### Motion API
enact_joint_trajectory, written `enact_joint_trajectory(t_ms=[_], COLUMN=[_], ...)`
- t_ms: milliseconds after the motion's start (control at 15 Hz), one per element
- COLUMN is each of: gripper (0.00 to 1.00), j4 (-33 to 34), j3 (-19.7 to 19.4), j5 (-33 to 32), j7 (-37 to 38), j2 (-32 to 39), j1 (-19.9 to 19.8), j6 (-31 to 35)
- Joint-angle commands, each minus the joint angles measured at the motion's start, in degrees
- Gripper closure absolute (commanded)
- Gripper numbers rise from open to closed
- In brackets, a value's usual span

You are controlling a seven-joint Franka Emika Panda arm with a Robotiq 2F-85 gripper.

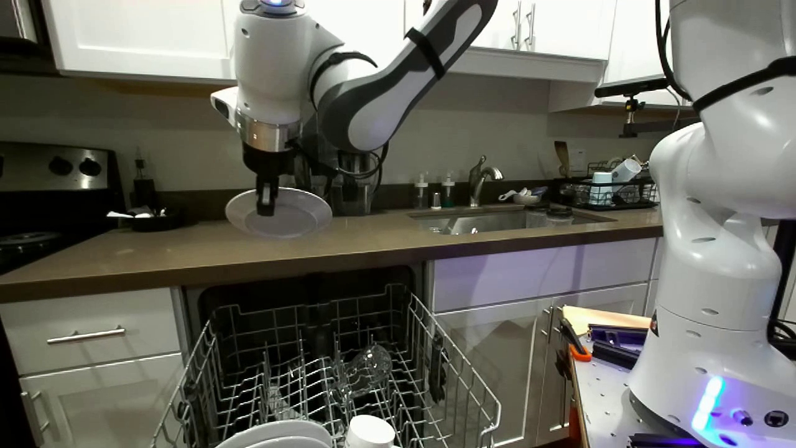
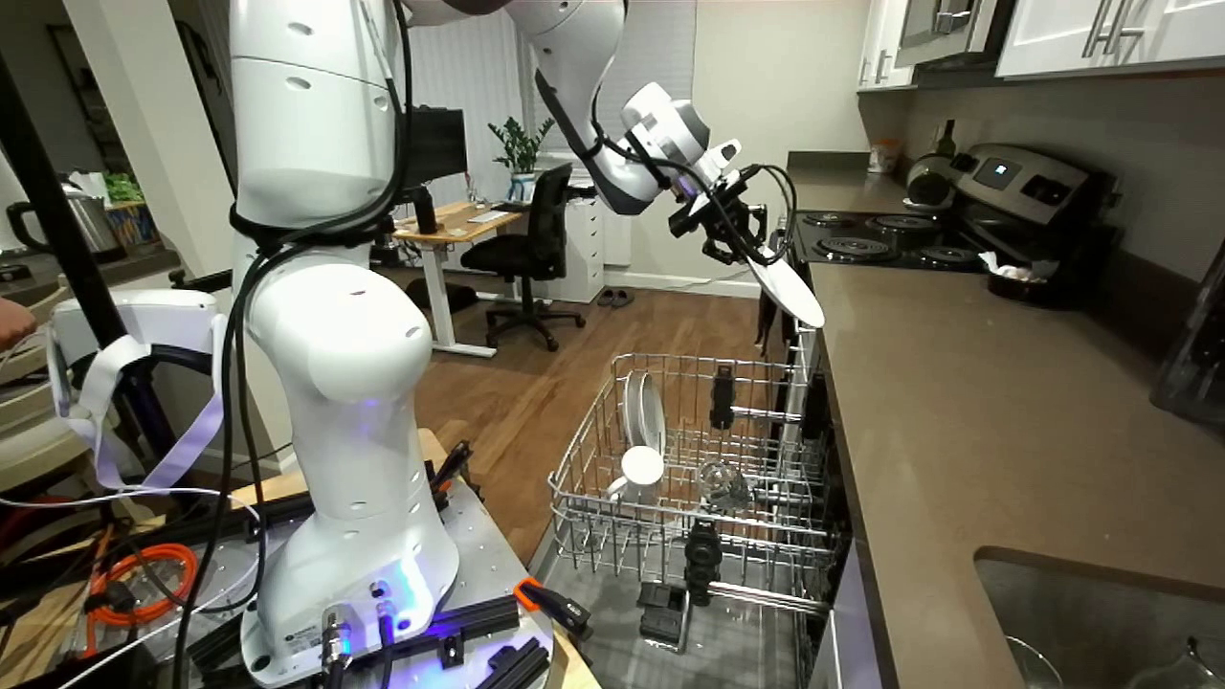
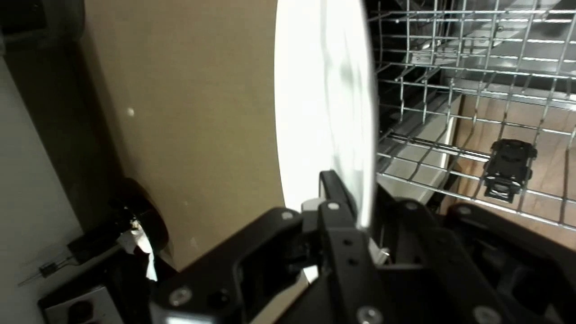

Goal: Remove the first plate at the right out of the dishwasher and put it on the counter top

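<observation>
The pale plate (image 1: 301,214) is held tilted in the air near the front edge of the counter top (image 1: 373,242). It also shows in an exterior view (image 2: 792,295) and in the wrist view (image 3: 315,99). My gripper (image 1: 267,204) is shut on the plate's rim, one finger on each face. It also shows in an exterior view (image 2: 751,247) and in the wrist view (image 3: 360,198), where the plate partly hides one finger. The dishwasher (image 1: 311,286) stands open below, its wire rack (image 2: 612,522) pulled out. The brown counter top fills the left of the wrist view (image 3: 189,135).
The rack holds white dishes (image 2: 646,411), a white cup (image 2: 641,466) and a clear glass (image 2: 724,485). The stove (image 2: 880,239), a dark bowl (image 1: 155,219), a clear container (image 1: 352,196), the sink (image 1: 479,223) and a dish rack (image 1: 606,193) stand along the counter.
</observation>
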Motion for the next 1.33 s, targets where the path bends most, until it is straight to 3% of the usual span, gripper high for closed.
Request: enact_joint_trajectory(t_ms=[0, 333, 800, 1267], gripper=[0.94, 0.94, 0.94, 0.94], j4=[4.4, 9.7, 18.2, 23.9], j3=[-0.6, -1.3, -4.4, -5.2], j5=[-5.6, -6.4, -14.1, -15.7], j7=[5.7, 7.3, 16.5, 21.2], j2=[2.9, 8.9, 17.7, 24.4], j1=[-0.2, -0.8, 0.5, -0.6], j6=[-3.9, -5.8, -10.6, -14.4])
